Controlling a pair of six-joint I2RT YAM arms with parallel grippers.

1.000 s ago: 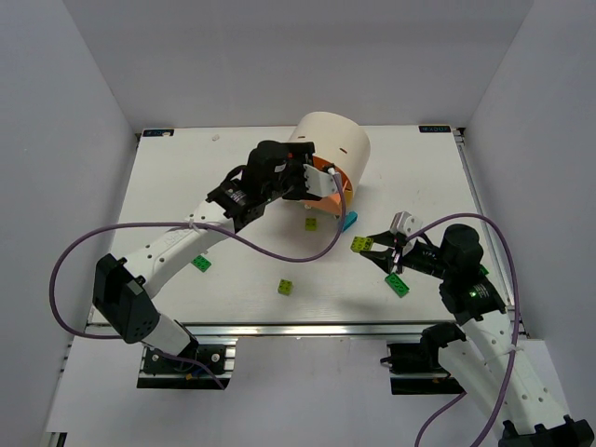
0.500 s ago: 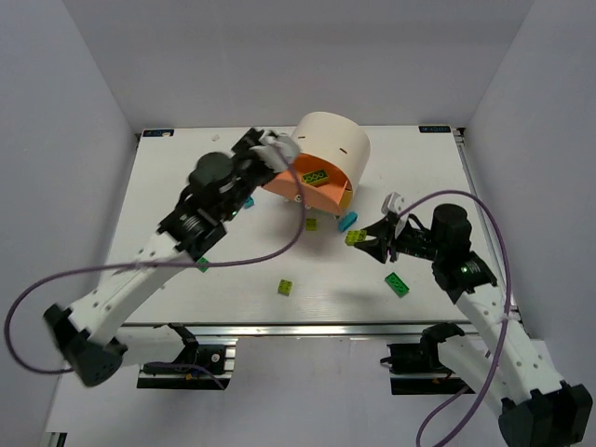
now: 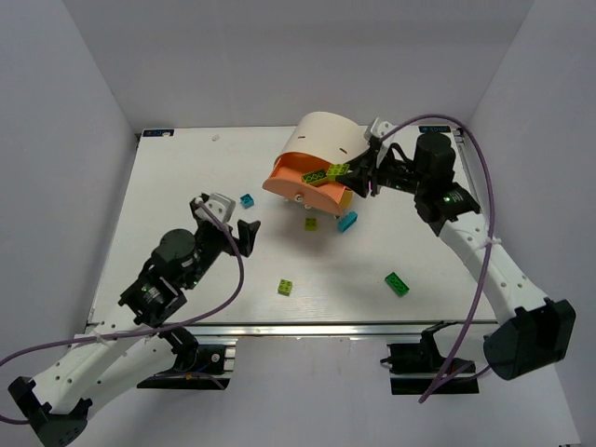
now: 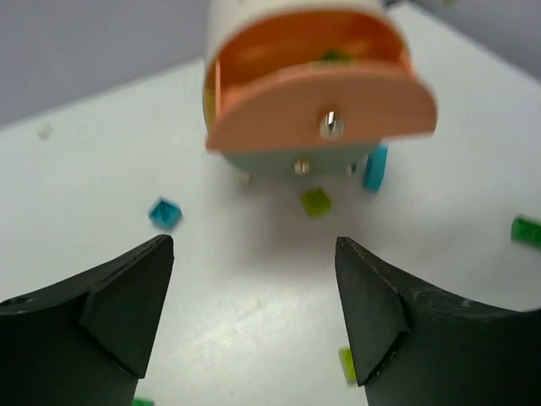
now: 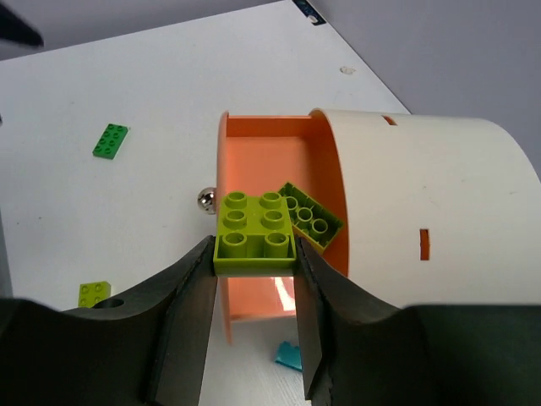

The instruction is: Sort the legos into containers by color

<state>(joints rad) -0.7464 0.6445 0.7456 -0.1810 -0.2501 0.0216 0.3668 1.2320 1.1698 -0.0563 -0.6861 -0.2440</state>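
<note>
White tabletop (image 3: 177, 177): two teal bricks (image 3: 247, 200), two lime bricks (image 3: 285, 287) and two green bricks (image 3: 398, 284) lie loose. Right gripper (image 3: 346, 171) pinches another studded plastic brick (image 5: 255, 230) — lime — over the cream drum's (image 3: 331, 140) open orange drawer (image 3: 287, 182); left gripper (image 4: 254, 271) gapes empty.

A white table (image 3: 186, 186) fills the middle of the top view, pale grey walls (image 3: 279, 56) around it. A silver rail (image 3: 307, 328) lines its lower edge; a blue tag (image 3: 156, 132) marks its upper left corner, a tiny speck (image 3: 216, 138) nearby.

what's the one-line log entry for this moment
right gripper: shut on lime brick over open peach drawer | drawer: green brick inside | left gripper: open, empty
</note>
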